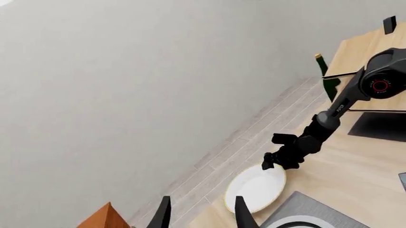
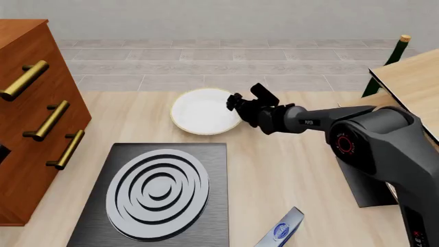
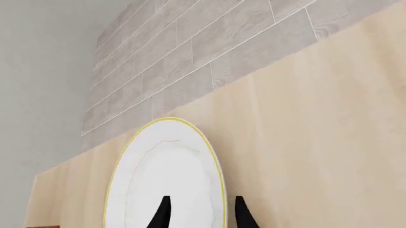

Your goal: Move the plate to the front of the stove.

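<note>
So the right gripper is reaching across the table to the white gold-rimmed plate, which sits flat on the wood just beyond the far edge of the stove, close to the table's far edge. Looks like the reach-and-grasp step to me, nothing lifted yet. In the right wrist view the two fingertips are spread apart and sit over the plate's near-right rim, not pinching it as far as I can see. The left gripper is off to the side, fingers spread too, holding nothing.

Next move, my guess: drop the fingers so one goes under the lip and one on top, close on the rim, then carry it around the stove to the near side. That rim is thin and shallow, so it could slip out easily.
</note>
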`<state>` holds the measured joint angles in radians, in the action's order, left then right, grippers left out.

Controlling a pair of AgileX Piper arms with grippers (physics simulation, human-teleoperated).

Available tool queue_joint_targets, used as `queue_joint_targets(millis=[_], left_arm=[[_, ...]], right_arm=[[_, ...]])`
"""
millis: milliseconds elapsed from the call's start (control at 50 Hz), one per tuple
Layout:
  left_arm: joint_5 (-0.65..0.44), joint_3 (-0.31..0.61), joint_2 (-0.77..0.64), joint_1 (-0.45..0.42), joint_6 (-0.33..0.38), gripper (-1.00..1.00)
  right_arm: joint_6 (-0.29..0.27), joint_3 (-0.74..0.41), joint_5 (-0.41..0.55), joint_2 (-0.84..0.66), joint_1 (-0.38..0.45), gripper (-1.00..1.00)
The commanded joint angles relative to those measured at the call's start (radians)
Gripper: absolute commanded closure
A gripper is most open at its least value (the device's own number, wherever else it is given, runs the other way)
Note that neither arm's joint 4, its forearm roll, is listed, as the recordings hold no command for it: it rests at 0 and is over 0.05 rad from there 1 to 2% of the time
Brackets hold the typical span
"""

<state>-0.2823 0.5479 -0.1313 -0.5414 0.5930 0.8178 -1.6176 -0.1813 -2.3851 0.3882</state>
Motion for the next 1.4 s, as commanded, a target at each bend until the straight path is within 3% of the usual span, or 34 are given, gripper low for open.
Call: queue_joint_targets(millis=[20,60,100,140,180,220,260,300,340,500,540,800,840,880,920,960,1160,1400], left_arm=[[-0.008,0.000,0.013,0.002,-0.006,-1.00],[-0.008,-0.001,0.015,0.002,-0.004,-1.00],[-0.011,0.001,0.019,0.000,-0.008,-1.00],[-0.012,-0.001,0.023,-0.001,-0.008,-1.00],[-0.012,-0.005,0.031,-0.001,-0.012,-1.00],[-0.012,-0.008,0.035,-0.002,-0.015,-1.00],[-0.011,-0.011,0.039,-0.004,-0.016,-1.00],[-0.013,-0.011,0.042,-0.005,-0.018,-1.00],[-0.016,-0.011,0.047,-0.007,-0.018,-1.00],[-0.036,-0.003,0.065,-0.004,-0.018,-1.00],[-0.039,0.001,0.066,-0.004,-0.017,-1.00],[-0.045,0.014,0.073,-0.021,-0.014,-1.00],[-0.039,0.012,0.070,-0.022,-0.015,-1.00],[-0.033,0.012,0.065,-0.024,-0.017,-1.00],[-0.025,0.021,0.056,-0.021,-0.030,-1.00],[-0.024,0.024,0.048,-0.025,-0.040,-1.00],[0.009,0.016,0.021,-0.045,-0.079,-1.00],[0.021,0.021,0.000,-0.066,-0.107,-1.00]], right_arm=[[-0.046,-0.003,0.031,0.017,-0.023,-1.00],[-0.057,-0.008,0.040,0.020,-0.028,-1.00],[-0.120,-0.027,0.083,0.030,-0.050,-1.00],[-0.148,-0.033,0.103,0.036,-0.061,-1.00],[-0.244,-0.054,0.151,0.050,-0.090,-1.00],[-0.281,-0.057,0.171,0.059,-0.104,-1.00],[-0.353,-0.063,0.192,0.073,-0.127,-1.00],[-0.344,-0.054,0.192,0.084,-0.129,-1.00],[-0.386,-0.052,0.200,0.105,-0.140,-1.00],[-0.405,-0.014,0.194,0.185,-0.141,-1.00],[-0.388,0.000,0.189,0.202,-0.135,-1.00],[-0.393,0.182,0.120,0.379,-0.142,-1.00],[-0.429,0.215,0.104,0.415,-0.142,-1.00],[-0.412,0.247,0.092,0.442,-0.140,-1.00],[-0.447,0.284,0.080,0.488,-0.147,-1.00],[-0.434,0.311,0.074,0.513,-0.144,-1.00],[-0.477,0.477,0.036,0.706,-0.101,-1.00],[-0.506,0.590,0.023,0.858,-0.064,-1.00]])
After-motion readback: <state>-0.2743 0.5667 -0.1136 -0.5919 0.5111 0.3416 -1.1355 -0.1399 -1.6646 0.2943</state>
